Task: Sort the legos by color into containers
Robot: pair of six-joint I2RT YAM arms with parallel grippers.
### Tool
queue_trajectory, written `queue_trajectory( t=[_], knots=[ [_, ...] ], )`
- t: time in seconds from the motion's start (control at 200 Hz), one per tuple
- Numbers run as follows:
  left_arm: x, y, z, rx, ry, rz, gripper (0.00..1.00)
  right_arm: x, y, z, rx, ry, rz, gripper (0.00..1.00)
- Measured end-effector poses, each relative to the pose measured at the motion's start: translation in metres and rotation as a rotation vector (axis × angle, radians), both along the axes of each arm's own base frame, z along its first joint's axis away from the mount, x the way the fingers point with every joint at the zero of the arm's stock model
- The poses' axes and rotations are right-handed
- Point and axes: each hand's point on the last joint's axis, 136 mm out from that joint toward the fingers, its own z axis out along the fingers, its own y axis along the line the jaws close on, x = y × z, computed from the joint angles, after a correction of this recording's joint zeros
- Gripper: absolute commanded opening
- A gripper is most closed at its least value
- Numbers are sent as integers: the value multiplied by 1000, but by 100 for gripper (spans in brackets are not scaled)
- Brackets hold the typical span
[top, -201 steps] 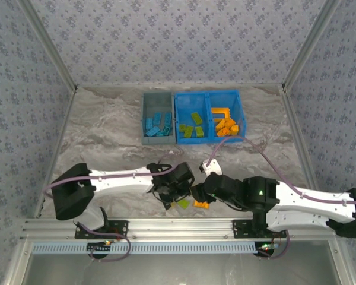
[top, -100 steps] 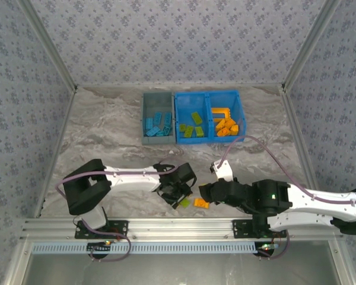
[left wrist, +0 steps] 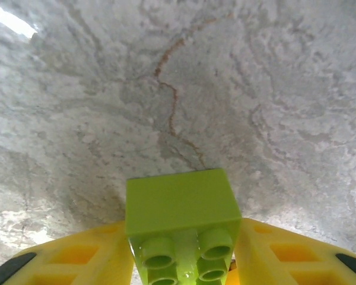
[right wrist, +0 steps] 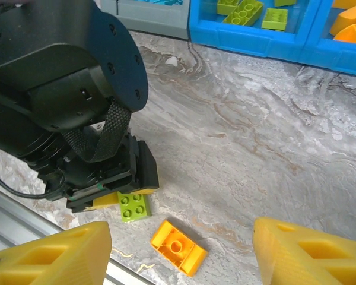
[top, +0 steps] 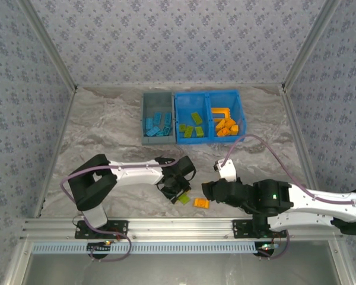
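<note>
My left gripper (top: 179,191) is closing on a lime green lego (left wrist: 181,231), whose studs face the camera between the yellow fingers (left wrist: 77,261). It sits low at the table's near edge (top: 183,199), and I cannot tell whether it still touches the table. An orange lego (top: 201,203) lies hollow side up just right of it. My right gripper (right wrist: 181,240) hangs open above that orange lego (right wrist: 178,247), with the green lego (right wrist: 133,206) to its left. The grey-blue container (top: 158,140) holds blue legos. The bright blue container (top: 210,141) holds green ones on the left and orange ones on the right.
The left arm's black wrist (right wrist: 65,101) stands close in front of my right gripper. The aluminium rail (top: 178,225) runs just in front of both legos. Bare marble (top: 107,130) lies between the arms and the containers. Patterned walls close the sides.
The left jaws are closing on the lime green lego. The left arm's elbow has swung in toward the middle. The right gripper has drawn back to the right, still open.
</note>
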Motion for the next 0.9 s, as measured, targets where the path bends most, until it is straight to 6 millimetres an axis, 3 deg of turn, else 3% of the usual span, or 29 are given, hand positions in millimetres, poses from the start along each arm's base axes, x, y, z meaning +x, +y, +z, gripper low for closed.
queue_trajectory(
  t=[0.375, 0.44, 0.695, 0.789, 0.899],
  knots=[
    [-3, -1, -2, 34, -10, -14, 35, 13, -23, 4, -14, 2, -95, 66],
    [-3, -2, -2, 48, -6, -30, 26, 13, -24, 7, 0, -3, -96, 65],
    [4, 8, 4, 87, -71, -79, 26, 14, -25, 9, 10, -11, -100, 65],
    [18, 22, 21, 136, -161, -107, 27, 16, -25, 12, 8, -25, -99, 65],
    [51, 15, 74, 112, -310, -157, 27, 22, -22, 23, 14, -66, -94, 65]
  ],
)
